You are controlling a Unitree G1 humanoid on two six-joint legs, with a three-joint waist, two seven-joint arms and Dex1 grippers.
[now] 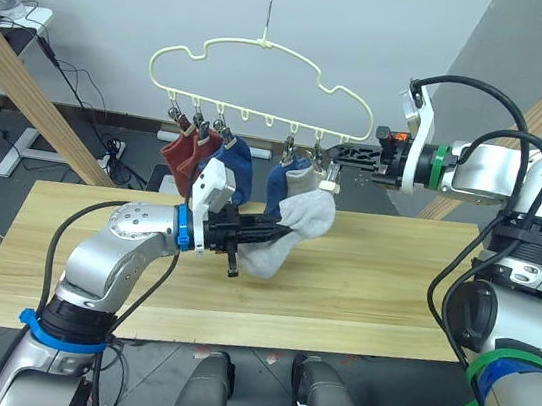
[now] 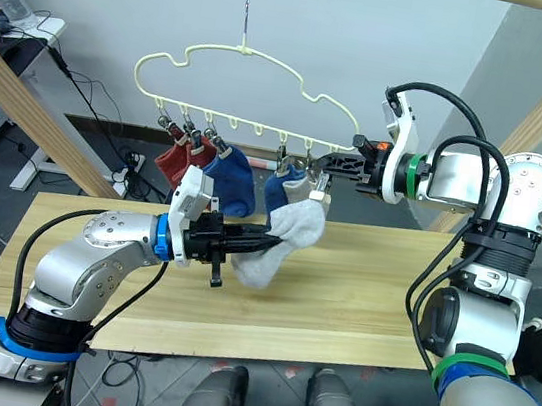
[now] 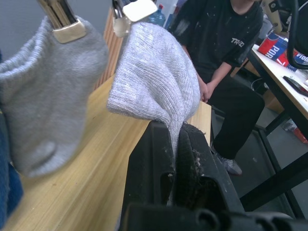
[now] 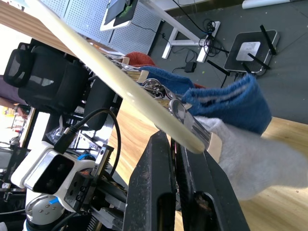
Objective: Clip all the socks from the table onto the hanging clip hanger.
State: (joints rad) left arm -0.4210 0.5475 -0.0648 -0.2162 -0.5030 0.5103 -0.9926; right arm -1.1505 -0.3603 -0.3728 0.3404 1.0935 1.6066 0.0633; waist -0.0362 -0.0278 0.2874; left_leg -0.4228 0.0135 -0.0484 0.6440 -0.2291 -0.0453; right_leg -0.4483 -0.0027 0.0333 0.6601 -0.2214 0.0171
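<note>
Six socks hang from the clip hanger [image 1: 258, 80] in the left eye view: two rust red socks [image 1: 183, 153] at its left end, a blue sock [image 1: 235, 170] next, another blue sock [image 1: 277, 186] past the middle, then a light grey sock [image 1: 299, 170] mostly hidden behind the last grey sock [image 1: 298, 225]. That last sock hangs from the rightmost clip, and its middle is pinched by the left gripper [image 1: 274, 231], which reaches in from the left above the table [image 1: 381, 279]. The right gripper [image 1: 336, 154] is held level at the hanger's right end, its tips at the row of clips.

From the right eye the same layout shows, the tabletop bare beneath the hanging socks.

The left wrist view has the black fingers [image 3: 149, 159] pressed together on a fold of the grey knit, the sock's top held by a clip with a pale pad [image 3: 137, 8]. A person [image 3: 226, 62] in dark clothes sits beyond the table's end.

In the right wrist view the two fingers lie close together just under the pale hanger wire, beside a metal clip [image 4: 192, 127] that grips grey fabric; whether they squeeze anything I cannot tell
</note>
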